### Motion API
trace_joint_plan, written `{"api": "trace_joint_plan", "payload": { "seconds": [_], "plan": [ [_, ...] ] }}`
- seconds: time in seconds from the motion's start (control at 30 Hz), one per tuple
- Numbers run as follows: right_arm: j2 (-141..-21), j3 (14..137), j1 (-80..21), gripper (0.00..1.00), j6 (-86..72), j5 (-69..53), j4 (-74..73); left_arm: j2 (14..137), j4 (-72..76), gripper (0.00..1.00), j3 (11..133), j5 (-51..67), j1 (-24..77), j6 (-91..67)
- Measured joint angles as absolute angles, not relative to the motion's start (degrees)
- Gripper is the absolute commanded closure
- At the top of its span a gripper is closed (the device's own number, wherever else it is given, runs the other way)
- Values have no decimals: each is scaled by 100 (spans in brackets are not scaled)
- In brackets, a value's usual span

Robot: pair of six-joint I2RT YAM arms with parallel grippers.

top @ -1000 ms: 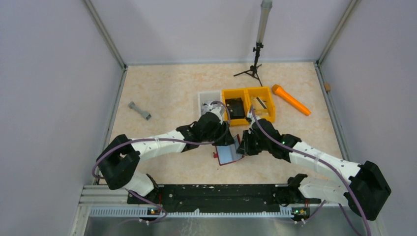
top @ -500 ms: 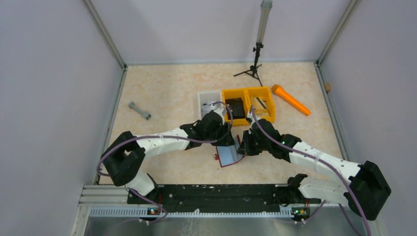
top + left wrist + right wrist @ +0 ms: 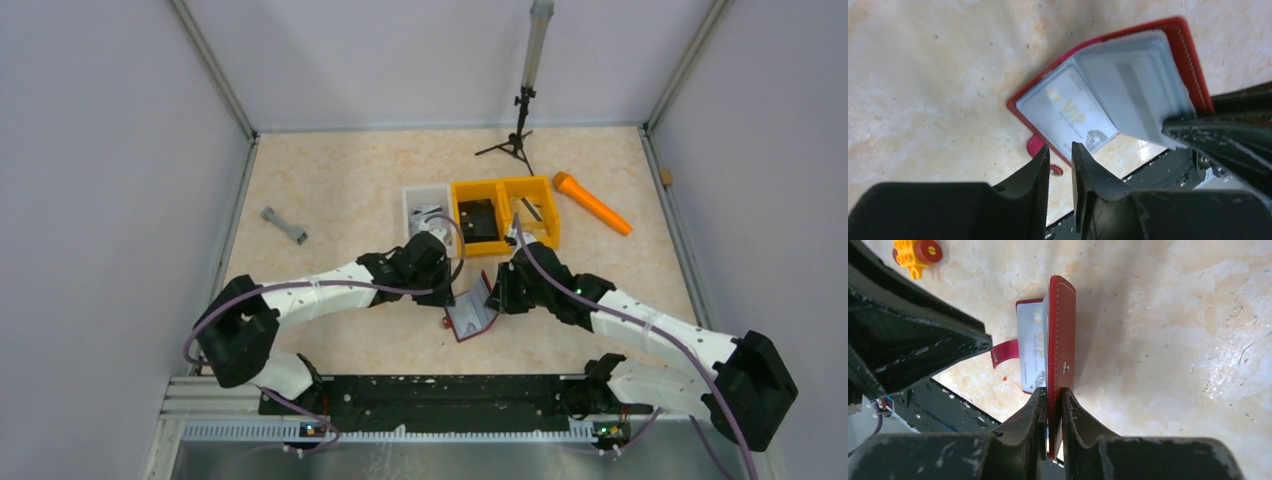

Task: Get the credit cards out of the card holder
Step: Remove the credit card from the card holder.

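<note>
The dark red card holder (image 3: pixel 470 318) lies open on the table between my two grippers, one flap raised. In the left wrist view the card holder (image 3: pixel 1193 65) shows grey inner pockets and a pale credit card (image 3: pixel 1073 112) printed "VIP" in the lower pocket. My left gripper (image 3: pixel 1060 152) hangs just above the holder's strap tab (image 3: pixel 1035 146), jaws a narrow gap apart, holding nothing. My right gripper (image 3: pixel 1055 397) is shut on the raised red flap (image 3: pixel 1063 330), with the VIP card (image 3: pixel 1030 350) showing beside it. In the top view the left gripper (image 3: pixel 440 292) and right gripper (image 3: pixel 493 298) flank the holder.
A yellow two-part bin (image 3: pixel 505 215) and a white tray (image 3: pixel 425 205) stand just behind the grippers. An orange tube (image 3: pixel 592 203), a grey bar (image 3: pixel 284 225) and a small tripod (image 3: pixel 515 140) lie farther off. A red-and-yellow toy block (image 3: pixel 915 255) sits near the holder.
The right gripper still holds the flap raised, about as before. The left gripper has drawn back slightly to the left, off the holder.
</note>
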State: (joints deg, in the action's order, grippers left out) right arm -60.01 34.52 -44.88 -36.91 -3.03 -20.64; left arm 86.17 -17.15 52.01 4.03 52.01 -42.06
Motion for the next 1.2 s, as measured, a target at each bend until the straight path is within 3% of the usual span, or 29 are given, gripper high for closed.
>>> {"api": "trace_joint_plan", "payload": {
  "seconds": [0.13,0.27,0.33,0.4,0.83,1.2],
  "plan": [
    [-5935,3387,-4484,100,-3789,-272,-1876,8108,-1828,64,4866,416,5162,-4204],
    [-5728,3109,-4407,100,-3964,-360,-1599,7513,-1699,22,4327,495,4960,-4206],
    [-5559,2941,-4307,100,-4075,-508,-1463,7024,-1507,9,3835,593,4735,-4298],
    [-5393,2790,-4158,100,-4215,-725,-1267,6617,-1313,3,3437,711,4525,-4338],
    [-4967,2467,-3741,100,-5074,-2327,32,4818,381,1,1892,1855,3135,-4816],
    [-4442,2781,-3741,100,-5430,-2899,36,5054,2305,3,1715,3420,2661,-5542]
  ]
}}
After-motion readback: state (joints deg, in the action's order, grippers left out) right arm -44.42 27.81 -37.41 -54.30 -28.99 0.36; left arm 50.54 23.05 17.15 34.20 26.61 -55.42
